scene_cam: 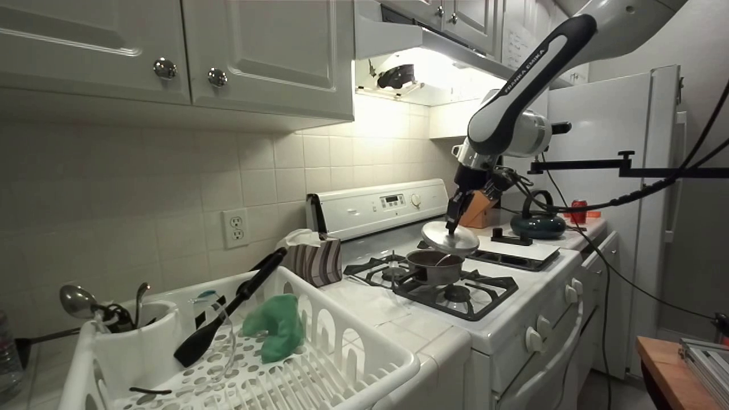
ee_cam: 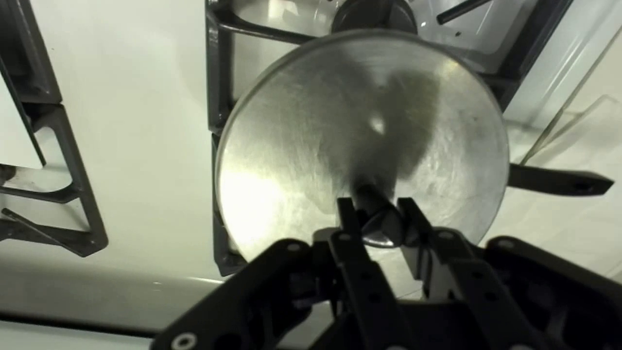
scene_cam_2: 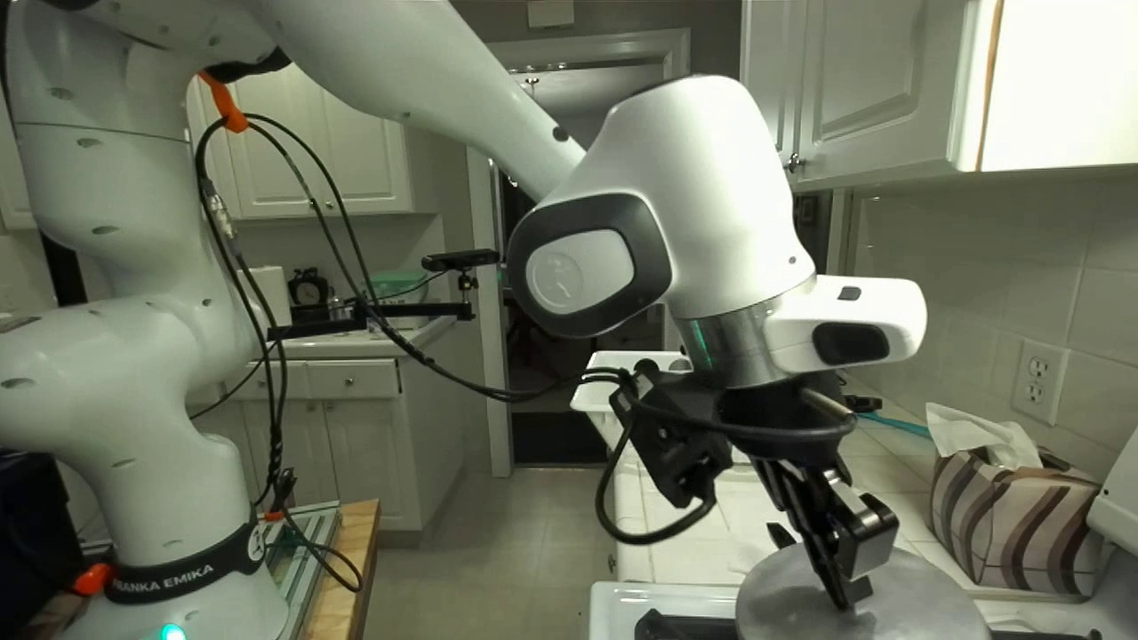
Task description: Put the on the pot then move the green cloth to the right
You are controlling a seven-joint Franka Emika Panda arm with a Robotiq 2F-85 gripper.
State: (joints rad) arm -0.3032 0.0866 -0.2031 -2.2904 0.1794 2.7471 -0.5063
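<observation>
A round silver metal lid (scene_cam: pixel 441 239) is held tilted just above the grey pot (scene_cam: pixel 447 275) on the stove. My gripper (scene_cam: pixel 451 229) is shut on the lid's knob, which shows between the fingertips (ee_cam: pixel 375 200) in the wrist view. The lid (ee_cam: pixel 311 126) fills the middle of the wrist view and hides the pot's body; a black handle (ee_cam: pixel 559 181) sticks out at the right. The lid (scene_cam_2: pixel 925 596) also shows low in an exterior view. A light handle or utensil seems to lie in the pot. The green cloth (scene_cam: pixel 280 330) lies bunched in the white dish rack.
The dish rack (scene_cam: pixel 393 364) stands on the counter with a black spatula (scene_cam: pixel 228 310) and a utensil holder (scene_cam: pixel 142 347). A striped tissue box (scene_cam: pixel 319 262) stands beside the stove. A white board (scene_cam: pixel 515 249) lies over the far burners. A teal kettle (scene_cam: pixel 538 225) stands beyond.
</observation>
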